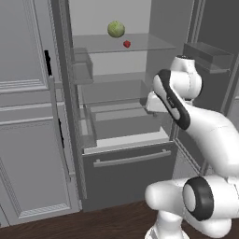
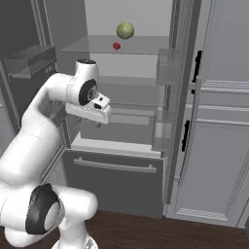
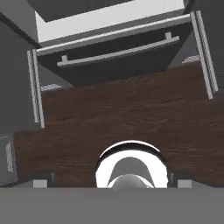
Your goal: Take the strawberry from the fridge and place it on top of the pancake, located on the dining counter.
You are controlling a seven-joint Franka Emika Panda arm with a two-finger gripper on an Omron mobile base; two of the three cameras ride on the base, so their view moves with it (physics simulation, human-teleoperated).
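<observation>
The fridge [image 1: 126,175] stands with both doors swung wide, its pale inside showing. The strawberry [image 1: 126,44] [image 2: 116,46], a tiny red berry, rests on the upper glass shelf [image 1: 154,43], just in front of and below a round pale green cabbage [image 1: 115,29] [image 2: 125,30]. My gripper [image 2: 98,123] hangs well below that shelf, in front of the middle drawers, pointing down at the floor. Its fingertips [image 3: 40,183] sit far apart with nothing between them, so it is open. The pancake and the dining counter are out of view.
Light grey panelled cabinets [image 1: 28,140] [image 2: 219,146] flank the fridge. The open doors carry bins [image 1: 207,55] [image 2: 29,58] on both sides. The bottom freezer drawer with its bar handle [image 3: 118,51] is shut. Dark wood floor [image 3: 122,113] lies below the hand.
</observation>
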